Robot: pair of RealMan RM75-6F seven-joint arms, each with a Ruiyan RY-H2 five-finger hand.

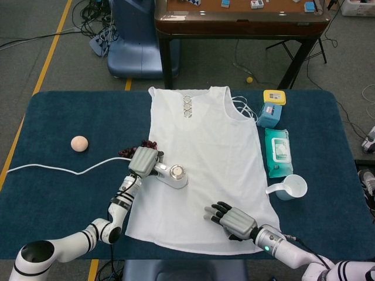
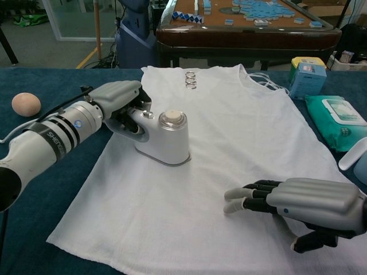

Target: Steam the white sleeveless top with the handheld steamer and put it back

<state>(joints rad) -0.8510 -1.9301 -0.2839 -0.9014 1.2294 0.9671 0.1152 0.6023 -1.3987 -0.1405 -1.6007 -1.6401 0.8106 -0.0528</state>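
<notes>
Head view: the white top [image 1: 205, 158] lies flat on the blue bench [image 1: 53, 187], neckline away from the robot. The left robot hand [image 1: 144, 162] holds the steamer [image 1: 173, 174] by its handle, its base standing on the top's left part. The right robot hand [image 1: 231, 219] is held palm down over the hem, fingers spread, holding nothing. A ball [image 1: 79, 143] lies to the left; a wipes pack [image 1: 277, 152], a box [image 1: 270, 109] and a cup [image 1: 290, 187] lie to the right

Chest view: the left robot hand [image 2: 117, 103] wraps the handle of the upright steamer [image 2: 166, 139]; the right robot hand [image 2: 307, 200] is held over the top [image 2: 229, 126], well apart from the steamer
</notes>
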